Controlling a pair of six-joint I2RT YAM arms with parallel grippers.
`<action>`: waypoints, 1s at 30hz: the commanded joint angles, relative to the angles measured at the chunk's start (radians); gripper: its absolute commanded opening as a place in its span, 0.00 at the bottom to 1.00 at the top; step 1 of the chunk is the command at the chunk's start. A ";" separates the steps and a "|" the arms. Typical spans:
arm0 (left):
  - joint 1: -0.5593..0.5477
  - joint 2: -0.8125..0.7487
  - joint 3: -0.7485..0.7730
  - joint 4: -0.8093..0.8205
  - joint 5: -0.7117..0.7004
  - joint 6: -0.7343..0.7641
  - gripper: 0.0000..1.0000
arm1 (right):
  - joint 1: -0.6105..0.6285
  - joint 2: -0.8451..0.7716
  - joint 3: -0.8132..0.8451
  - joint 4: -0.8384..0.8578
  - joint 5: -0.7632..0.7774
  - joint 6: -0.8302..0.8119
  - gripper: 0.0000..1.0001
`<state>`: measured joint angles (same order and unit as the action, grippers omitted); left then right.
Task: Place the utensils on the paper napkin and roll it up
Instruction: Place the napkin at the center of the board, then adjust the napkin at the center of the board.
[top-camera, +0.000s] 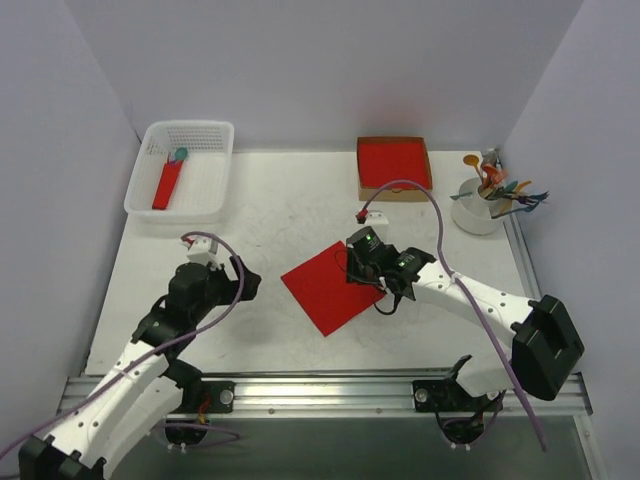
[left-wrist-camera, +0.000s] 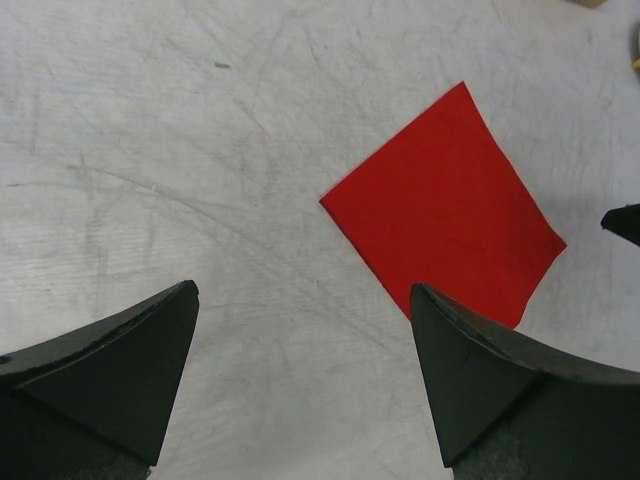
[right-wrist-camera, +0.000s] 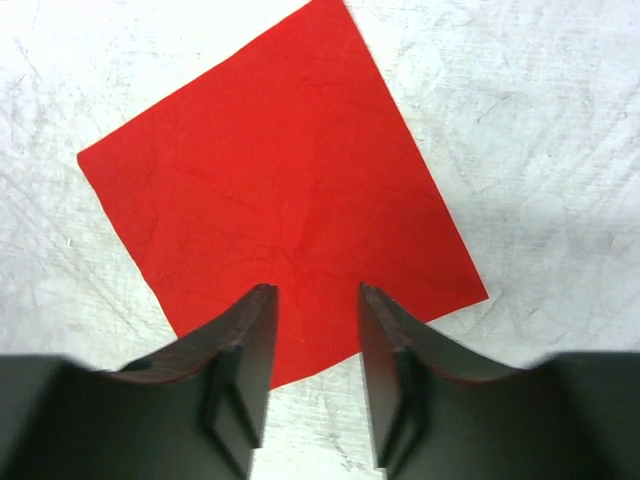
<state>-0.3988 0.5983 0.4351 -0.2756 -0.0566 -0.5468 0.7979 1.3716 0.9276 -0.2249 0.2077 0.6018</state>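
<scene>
The paper napkin (top-camera: 330, 287) (left-wrist-camera: 450, 210) (right-wrist-camera: 270, 190) lies flat and unrolled on the white table, turned like a diamond, with nothing on it. My right gripper (top-camera: 360, 265) (right-wrist-camera: 315, 290) hovers over the napkin's right edge, its jaws partly open with only red paper showing between them. To the napkin's left, my left gripper (top-camera: 245, 280) (left-wrist-camera: 303, 290) stands wide open over bare table, apart from the paper. The utensils are in the white cup at the back right; I cannot make out any dark grey cutlery.
A white basket (top-camera: 190, 127) at the back left holds a red roll with a teal spoon head (top-camera: 167, 185). A cardboard box of red paper (top-camera: 394, 165) sits at the back. A white cup of colourful cutlery (top-camera: 480, 205) stands at the back right. A small white cable connector on my right arm shows behind the napkin.
</scene>
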 joint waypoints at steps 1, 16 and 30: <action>-0.136 0.086 0.085 0.055 -0.076 -0.025 0.97 | -0.041 -0.025 -0.042 0.007 0.047 0.009 0.35; -0.439 0.534 0.293 0.111 -0.298 -0.090 0.51 | -0.180 -0.037 -0.255 0.147 -0.068 0.047 0.00; -0.370 0.718 0.415 0.122 -0.193 -0.053 0.15 | -0.204 0.023 -0.316 0.205 -0.053 0.041 0.00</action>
<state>-0.7757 1.3014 0.8085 -0.1883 -0.2638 -0.6140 0.6090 1.3636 0.6163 -0.0307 0.1326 0.6399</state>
